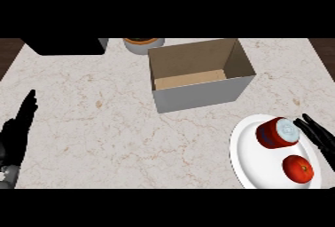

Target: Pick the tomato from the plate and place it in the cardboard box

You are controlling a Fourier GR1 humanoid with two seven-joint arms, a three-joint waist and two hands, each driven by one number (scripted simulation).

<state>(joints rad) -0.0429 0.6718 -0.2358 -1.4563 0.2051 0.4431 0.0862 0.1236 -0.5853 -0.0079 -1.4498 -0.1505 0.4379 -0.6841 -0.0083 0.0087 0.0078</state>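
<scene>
A red tomato (297,169) lies on the near part of a white plate (248,148) at the lower right. Beside it on the plate rests a red can with a pale lid (278,132), lying tilted. My right hand (318,137) comes in at the right edge with straight fingers, right next to the can and just beyond the tomato, holding nothing. The open cardboard box (200,75) stands upright at the middle back, with nothing visible inside. My left hand (17,128) rests open at the left edge, fingers up.
A black appliance (65,45) sits at the back left edge of the marble counter. A grey container with an orange top (142,44) stands just behind the box's left corner. Bare counter stretches between the box and the plate.
</scene>
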